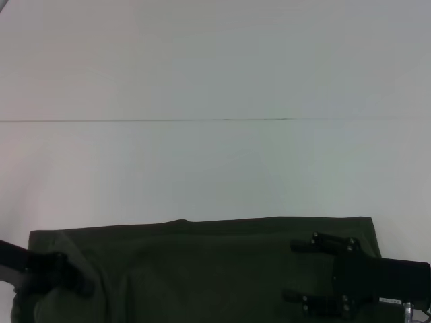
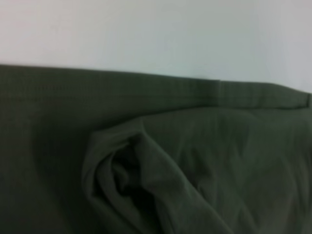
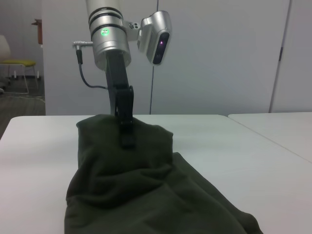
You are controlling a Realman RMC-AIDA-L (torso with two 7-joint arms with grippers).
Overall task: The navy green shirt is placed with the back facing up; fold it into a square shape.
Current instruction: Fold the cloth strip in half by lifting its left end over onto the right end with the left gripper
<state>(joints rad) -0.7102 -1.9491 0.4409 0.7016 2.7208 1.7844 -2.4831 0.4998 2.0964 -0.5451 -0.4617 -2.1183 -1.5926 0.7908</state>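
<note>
The navy green shirt (image 1: 202, 269) lies spread along the near edge of the white table (image 1: 215, 161). My left gripper (image 1: 79, 286) is at the shirt's left end, shut on a pinch of fabric. In the right wrist view that left gripper (image 3: 127, 137) holds the cloth raised into a peak above the table. The left wrist view shows the shirt (image 2: 204, 161) bunched into a rolled fold below a straight hem. My right gripper (image 1: 289, 270) hovers over the shirt's right end, fingers wide open with nothing between them.
A thin seam (image 1: 168, 121) runs across the white table beyond the shirt. In the right wrist view, a second table (image 3: 278, 126) stands to one side, with a yellow chair (image 3: 17, 66) and a door behind.
</note>
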